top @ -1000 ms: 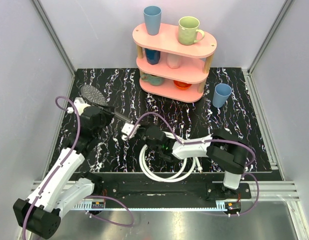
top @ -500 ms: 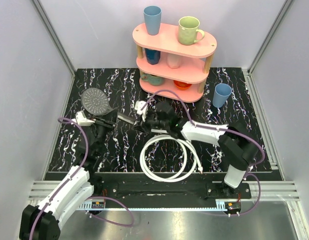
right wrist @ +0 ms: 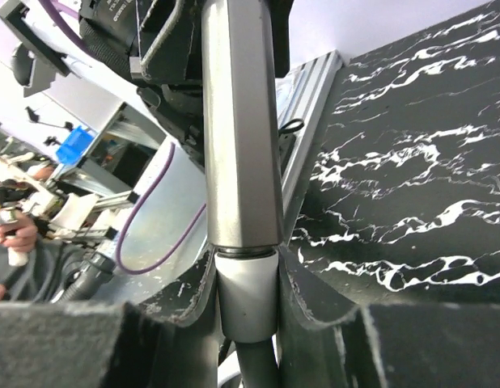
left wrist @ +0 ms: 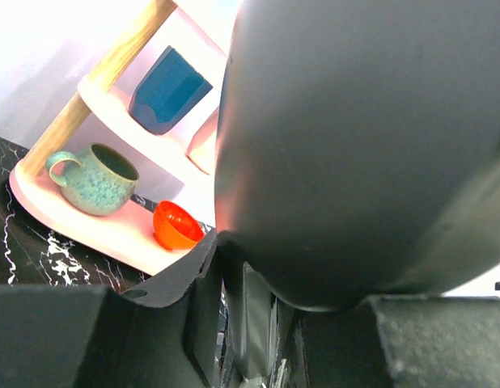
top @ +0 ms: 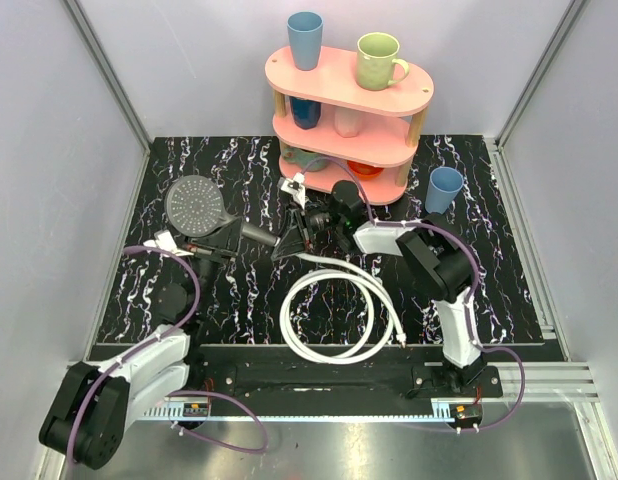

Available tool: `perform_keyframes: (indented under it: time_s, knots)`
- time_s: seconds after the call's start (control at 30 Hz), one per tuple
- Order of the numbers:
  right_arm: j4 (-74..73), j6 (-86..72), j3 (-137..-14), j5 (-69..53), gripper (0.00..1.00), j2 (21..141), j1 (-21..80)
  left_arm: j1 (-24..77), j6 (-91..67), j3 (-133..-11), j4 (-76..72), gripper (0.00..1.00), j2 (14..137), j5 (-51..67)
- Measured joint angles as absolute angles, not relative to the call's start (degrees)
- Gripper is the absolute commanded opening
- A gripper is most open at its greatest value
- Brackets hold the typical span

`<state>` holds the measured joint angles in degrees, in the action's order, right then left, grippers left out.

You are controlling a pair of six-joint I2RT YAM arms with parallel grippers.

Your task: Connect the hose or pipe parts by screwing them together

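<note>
White hose point(top: 286, 325) coiled on black marbled table point(top: 489, 250); grey walls point(top: 189, 70) around

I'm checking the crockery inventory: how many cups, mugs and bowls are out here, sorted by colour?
Blue cups: 3
Green mug: 1
Teal mug: 1
Pale pink cup: 1
Orange bowl: 1
Total: 7

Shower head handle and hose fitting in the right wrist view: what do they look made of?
Shower head handle: satin grey, streaky soft highlights, so brushed metal or metal-coated plastic. Hose fitting: paler, smooth, matte collar; plastic or satin metal, cannot tell which.
</note>
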<state>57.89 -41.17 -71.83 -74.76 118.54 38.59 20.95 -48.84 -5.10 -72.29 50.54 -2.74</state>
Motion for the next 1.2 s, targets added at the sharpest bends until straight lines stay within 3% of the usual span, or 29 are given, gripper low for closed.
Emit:
perform_keyframes:
  time_s: [0.2,0.4,0.53,0.7,0.9,1.03,1.07,1.13,1.2]
  knots:
    - [68.5,-53.1,-72.0,-75.7,0.73,120.6,36.6,21.2,-47.4,-5.1,-69.6,0.0,50.1,-2.3]
    - [64.8,-44.8,-66.7,-69.1,0.92,112.8,31.9,21.1,-47.4,-9.2,-49.1,0.0,45.8,-8.3]
    - [56.6,-32.1,-58.7,-57.1,1.0,101.3,32.8,21.1,-49.5,-18.1,-30.8,0.0,43.4,-13.2]
    - [46.2,-10.5,-52.2,-34.0,1.0,90.4,41.0,21.1,-53.4,-29.0,-12.1,0.0,42.4,-18.4]
    - [40.6,11.3,-51.9,-9.9,0.97,91.3,54.7,21.1,-59.2,-38.9,5.8,0.0,44.9,-20.2]
    - [40.2,20.9,-52.3,0.9,0.76,95.0,58.8,21.1,-62.0,-42.0,12.7,0.0,45.9,-20.3]
    - [40.2,22.5,-52.5,2.8,0.61,96.0,59.5,21.1,-62.6,-42.4,14.2,0.0,45.9,-20.3]
    - [40.3,24.8,-52.9,5.7,0.53,97.6,60.5,21.1,-63.4,-42.8,15.7,0.0,45.9,-20.3]
    - [40.9,26.2,-53.1,8.0,0.53,98.8,61.2,21.1,-64.2,-43.1,17.1,0.0,45.9,-20.2]
